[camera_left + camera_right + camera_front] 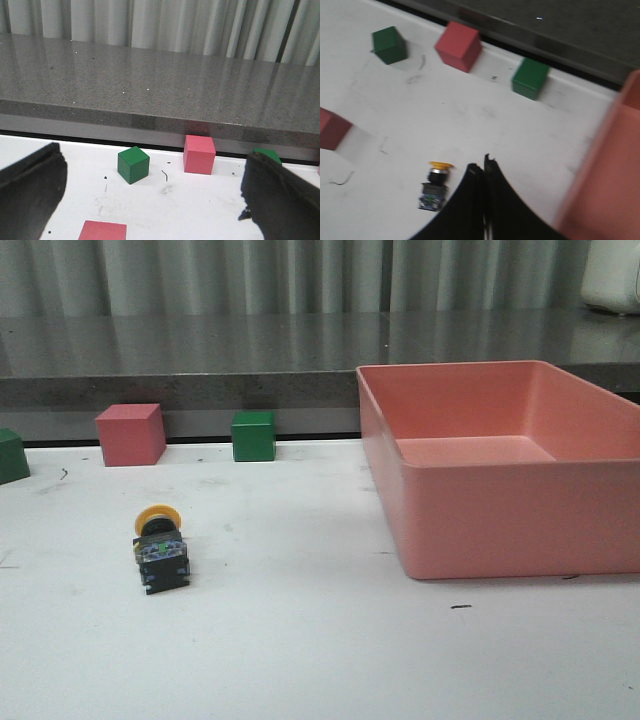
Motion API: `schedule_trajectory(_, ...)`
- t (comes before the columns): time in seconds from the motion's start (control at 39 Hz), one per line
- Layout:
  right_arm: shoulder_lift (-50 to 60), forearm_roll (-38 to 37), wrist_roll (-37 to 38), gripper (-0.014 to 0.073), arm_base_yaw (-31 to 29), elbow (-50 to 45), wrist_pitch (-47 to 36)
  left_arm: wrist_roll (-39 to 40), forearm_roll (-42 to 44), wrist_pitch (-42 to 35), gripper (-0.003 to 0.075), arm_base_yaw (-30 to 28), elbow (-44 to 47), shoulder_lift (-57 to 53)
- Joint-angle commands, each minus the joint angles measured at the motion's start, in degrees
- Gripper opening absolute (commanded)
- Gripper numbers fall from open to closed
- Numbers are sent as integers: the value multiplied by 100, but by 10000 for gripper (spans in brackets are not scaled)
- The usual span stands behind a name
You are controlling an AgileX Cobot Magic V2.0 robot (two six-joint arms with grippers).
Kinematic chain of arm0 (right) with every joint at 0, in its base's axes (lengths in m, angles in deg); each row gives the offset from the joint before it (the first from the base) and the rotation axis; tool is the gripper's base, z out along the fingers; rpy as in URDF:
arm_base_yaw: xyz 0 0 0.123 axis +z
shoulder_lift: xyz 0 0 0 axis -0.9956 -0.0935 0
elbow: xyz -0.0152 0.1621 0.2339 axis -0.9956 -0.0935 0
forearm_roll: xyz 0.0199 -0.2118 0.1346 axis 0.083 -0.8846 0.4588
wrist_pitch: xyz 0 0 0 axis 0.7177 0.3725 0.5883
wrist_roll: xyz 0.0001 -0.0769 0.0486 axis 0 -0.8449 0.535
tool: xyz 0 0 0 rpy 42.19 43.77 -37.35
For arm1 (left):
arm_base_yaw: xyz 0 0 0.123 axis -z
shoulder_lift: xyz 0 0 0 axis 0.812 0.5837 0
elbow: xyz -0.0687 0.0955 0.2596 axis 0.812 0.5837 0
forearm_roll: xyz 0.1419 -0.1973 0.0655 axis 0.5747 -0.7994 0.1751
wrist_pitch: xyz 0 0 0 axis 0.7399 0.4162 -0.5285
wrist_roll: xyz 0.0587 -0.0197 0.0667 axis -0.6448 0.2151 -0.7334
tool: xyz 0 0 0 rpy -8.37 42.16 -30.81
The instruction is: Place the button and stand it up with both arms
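Grey stone ledge (200,355), pale curtains (300,275)

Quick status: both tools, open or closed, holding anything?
Left tool: open, fingers wide apart, holding nothing.
Right tool: closed, fingertips together, holding nothing; the button lies on the table well below it.

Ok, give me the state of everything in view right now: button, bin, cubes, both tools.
button: lying on its side on the table, untouched
pink bin: upright, empty as far as visible
pink cube: resting by the back edge
green cube: resting by the back edge
left tool: open, holding nothing
right tool: shut, empty, high above the table
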Motion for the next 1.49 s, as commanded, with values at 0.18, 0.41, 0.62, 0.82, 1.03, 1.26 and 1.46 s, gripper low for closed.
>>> schedule_trajectory(0.18, 2235, -882, -99, -71, -1329, -2570, 458, 25, -36, -467, 680, 2, -221, 76)
schedule_trajectory(0.41, 3481, -893, -99, -71, -2344, -4611, 150, 25, -36, -467, 680, 2, -221, 76)
schedule_trajectory(0.62, 4820, -888, -81, -71, -2478, -6308, -674, 25, -36, -467, 680, 2, -221, 76)
schedule_trajectory(0.82, 6409, -871, -81, -71, -2478, -8249, -2324, 25, -36, -467, 680, 2, -221, 76)
schedule_trajectory(1.03, 8140, -908, -81, -71, -2478, -9768, -3893, 25, -36, -467, 680, 2, -221, 76)
schedule_trajectory(1.26, 9600, -912, -81, -71, -2478, -10789, -4693, 25, -36, -467, 680, 2, -221, 76)
schedule_trajectory(1.46, 10028, -912, -81, -71, -2478, -10910, -4634, 25, -36, -467, 680, 2, -221, 76)
